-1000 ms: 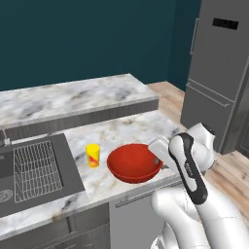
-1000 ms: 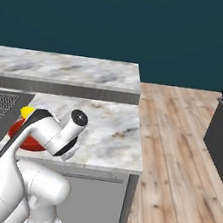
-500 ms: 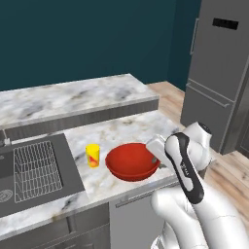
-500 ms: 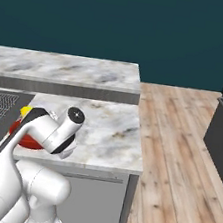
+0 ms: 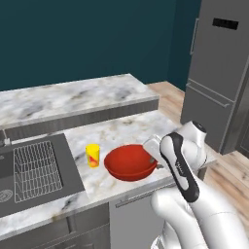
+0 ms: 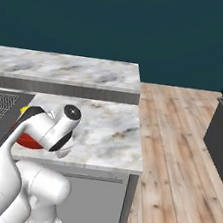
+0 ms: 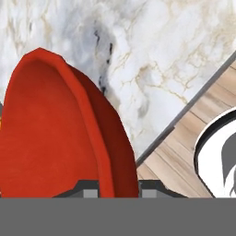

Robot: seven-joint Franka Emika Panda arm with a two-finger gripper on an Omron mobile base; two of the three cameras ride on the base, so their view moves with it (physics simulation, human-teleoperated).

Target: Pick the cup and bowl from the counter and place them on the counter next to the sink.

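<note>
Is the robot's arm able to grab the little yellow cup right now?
Probably not yet. The gripper is shut on the bowl's rim, and the bowl sits between it and the cup.

Left of the gripper (image 7: 112, 188), the bowl (image 7: 50, 138) runs off the frame; fingertips barely show.

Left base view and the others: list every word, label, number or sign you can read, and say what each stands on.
No readable text anywhere.
The cup: red-orange markings on its yellow side, too small and blurred to read as letters.
The fridge: a dark panel near its top with faint pale marks, too small to read.
The bowl, counter and sink: no lettering on them.
</note>
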